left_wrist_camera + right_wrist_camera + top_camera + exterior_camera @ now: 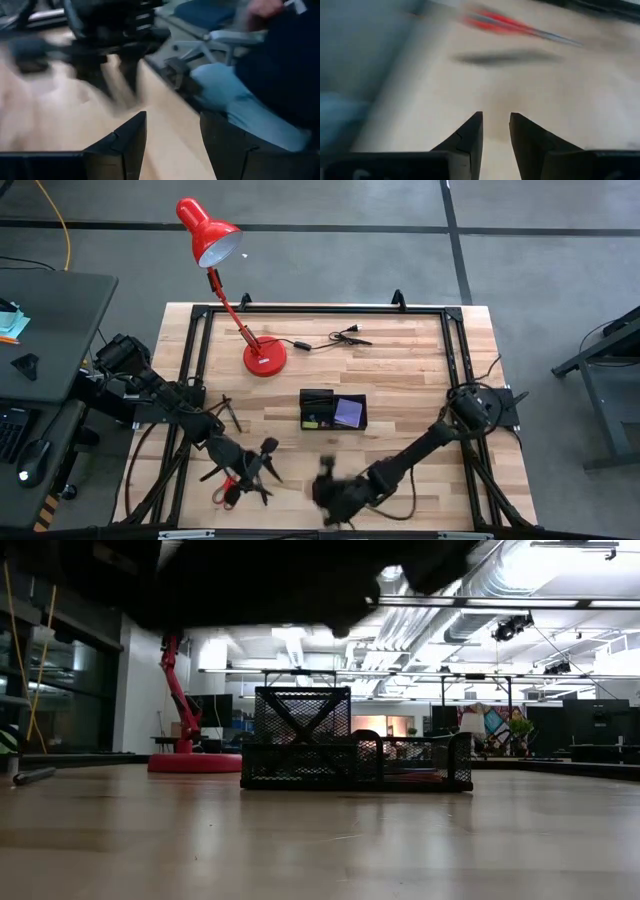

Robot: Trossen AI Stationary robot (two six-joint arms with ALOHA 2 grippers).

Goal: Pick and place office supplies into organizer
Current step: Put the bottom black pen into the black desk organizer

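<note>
The left hand [262, 463] hangs low over the near left part of the table [400, 380], its fingers [127, 142] apart with nothing between them. Just beside it lie the scissors [228, 485], red handles toward the near edge, with a few pens [232, 416] close by on the wood.

The right hand [328, 492] sits near the table's front edge, to the right of the left hand; its fingers [470, 137] stand a narrow gap apart and hold nothing. Its wrist view shows the scissors [510, 25] blurred ahead of it.

Well behind both hands, at the middle of the table, stands the organizer [332, 409], a black mesh tray. A purple pad [348, 412] lies in its right compartment.

A red lamp [210, 230] stands at the far left, its cable [330, 340] lying beside the base. A seated person [270, 85] shows past the table edge.
</note>
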